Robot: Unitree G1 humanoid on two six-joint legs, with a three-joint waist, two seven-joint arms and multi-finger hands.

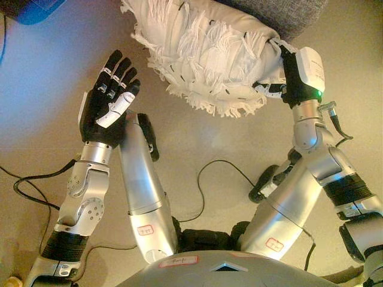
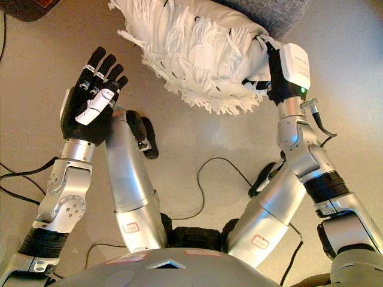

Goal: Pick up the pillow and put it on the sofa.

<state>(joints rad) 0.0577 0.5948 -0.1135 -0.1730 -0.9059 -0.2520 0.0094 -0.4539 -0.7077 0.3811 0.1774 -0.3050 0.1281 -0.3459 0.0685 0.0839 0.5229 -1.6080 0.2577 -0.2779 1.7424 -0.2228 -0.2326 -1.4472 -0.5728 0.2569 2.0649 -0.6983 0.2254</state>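
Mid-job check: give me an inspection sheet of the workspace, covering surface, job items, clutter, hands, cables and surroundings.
Surface: beige floor.
Job's things: white fringed pillow is by the grey sofa; whether it rests on the seat cannot be told.
Clutter: nothing seen.
Hands: left hand open, fingers straight, palm up, apart from the pillow and holding nothing. Right hand presses against the pillow's right end; its fingers are hidden in the cloth.
Cables: only the robot's own.
Surroundings: blue object at the top left corner, cut off by the view.
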